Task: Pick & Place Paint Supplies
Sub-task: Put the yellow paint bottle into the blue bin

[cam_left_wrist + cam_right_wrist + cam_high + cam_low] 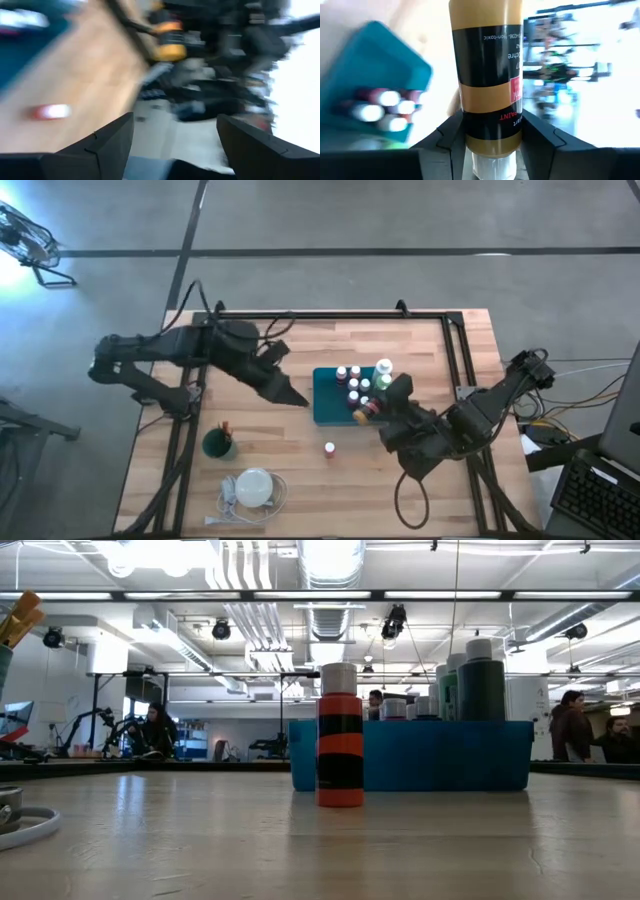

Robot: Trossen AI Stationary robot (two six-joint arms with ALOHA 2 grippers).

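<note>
While the right gripper (pixel 492 132) is pinching an ochre paint bottle (pixel 487 75) near its cap end, the left gripper (pixel 172 142) is hanging spread; this light, rigid, slick plastic is likely needing firm squeezing.

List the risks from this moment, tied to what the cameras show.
1. The right gripper holds an ochre paint bottle over the teal tray, which is crowded with bottles; lowering it may knock neighbours over.
2. The grip sits near the bottle's cap end, so the bottle might swing or slip.
3. The open left gripper hangs close by the tray; the arms could clash there. The red bottle stands alone nearby.
</note>
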